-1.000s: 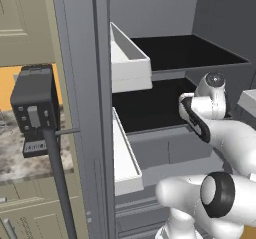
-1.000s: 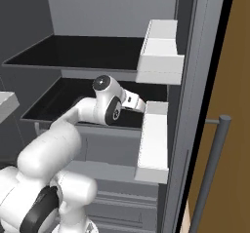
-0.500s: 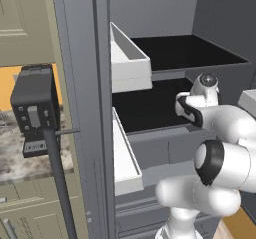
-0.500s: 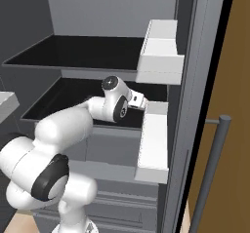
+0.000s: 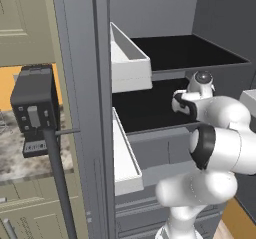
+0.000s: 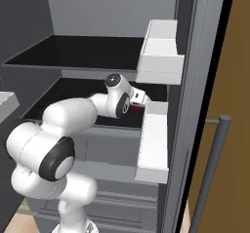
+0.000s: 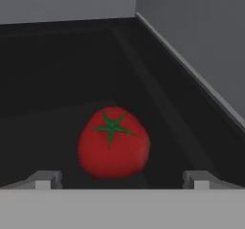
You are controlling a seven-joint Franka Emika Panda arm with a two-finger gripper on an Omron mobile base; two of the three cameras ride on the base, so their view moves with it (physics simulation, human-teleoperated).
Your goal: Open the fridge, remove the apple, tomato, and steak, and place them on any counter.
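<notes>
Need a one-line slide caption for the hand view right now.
Open gripper lined up on the tomato, which sits on the dark fridge shelf.

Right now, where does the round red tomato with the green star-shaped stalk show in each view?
Left base view: I cannot pick it out on the black lower shelf.
Right base view: a red sliver by the gripper.
Hand view: the tomato, low centre, between the open fingertips.
Shared landmark: that shelf.

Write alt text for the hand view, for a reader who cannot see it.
A red tomato with a green star-shaped stem sits on a black fridge shelf, straight ahead of the gripper and between its open jaws, not yet held. A grey inner wall of the fridge runs along the right side of the shelf.
</notes>
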